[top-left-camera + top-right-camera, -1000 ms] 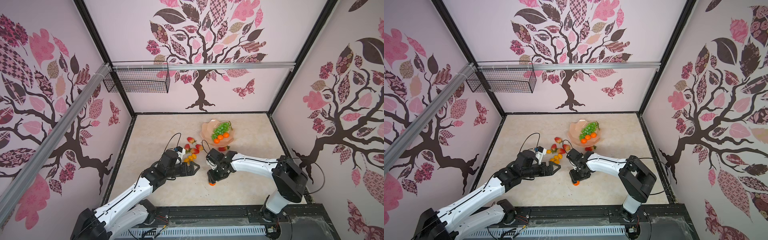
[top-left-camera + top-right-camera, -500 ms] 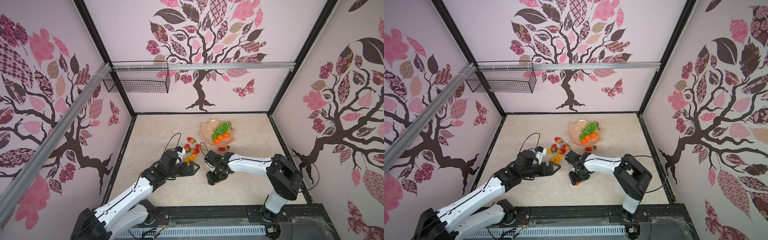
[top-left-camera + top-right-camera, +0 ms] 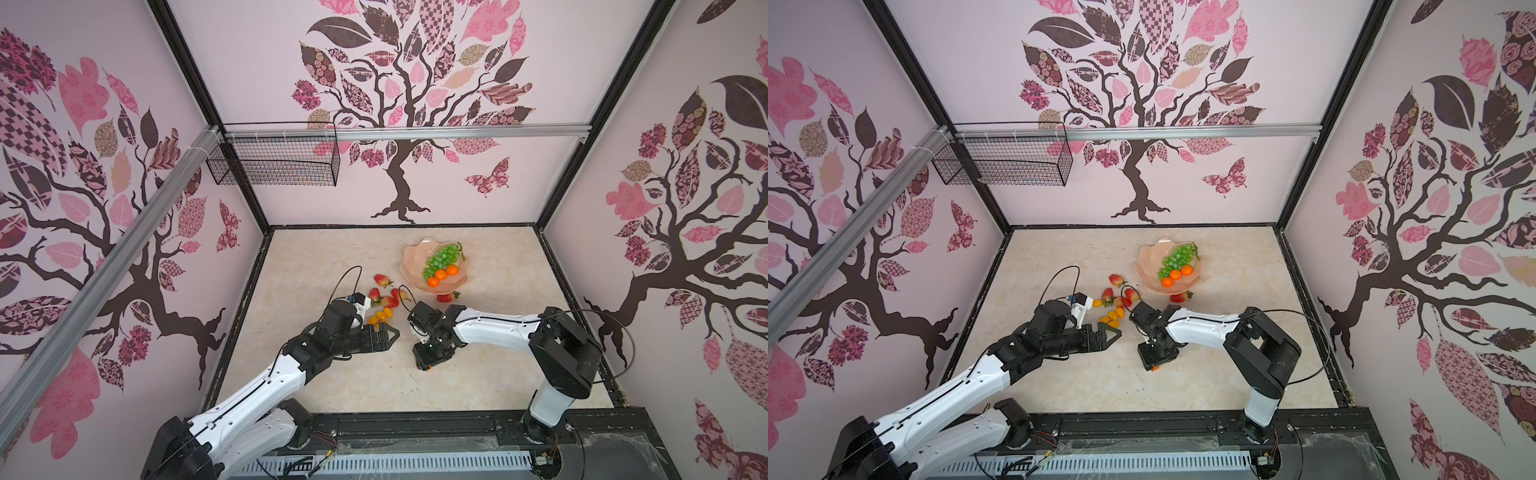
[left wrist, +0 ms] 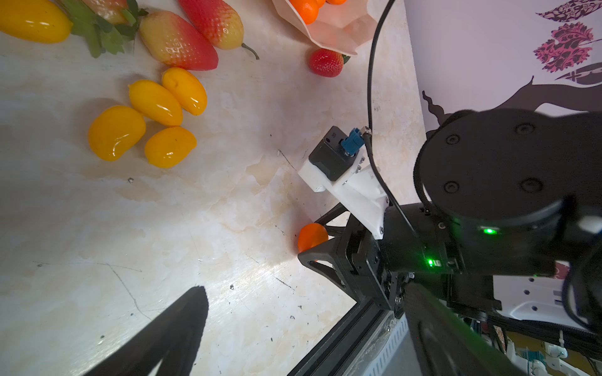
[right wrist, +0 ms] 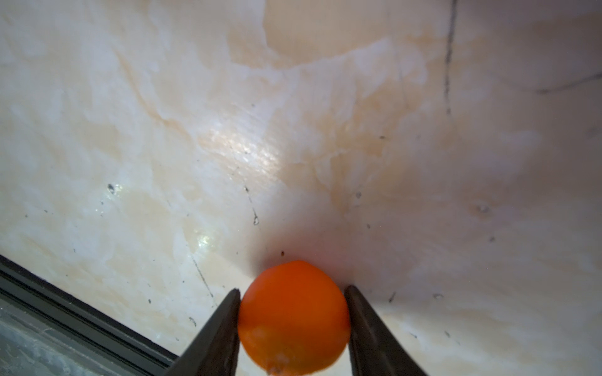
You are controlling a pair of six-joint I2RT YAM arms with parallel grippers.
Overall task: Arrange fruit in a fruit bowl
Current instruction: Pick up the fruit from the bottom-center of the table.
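Your loose tangerine point(image 5: 293, 319) sits on the marble-look table point(image 5: 228, 146), well apart from the fruit bowl point(image 3: 415, 259). The right gripper point(image 5: 292, 293) is closing on it, black fingers on either side of its smooth round body, probably to grip across the middle so it can't roll out. The bowl's a wavy peach dish with knobbly green grapes point(image 3: 444, 255) inside. The left gripper point(image 3: 388, 332) hangs with its jaws apart near the glossy yellow tomatoes point(image 4: 156, 102), likely next.
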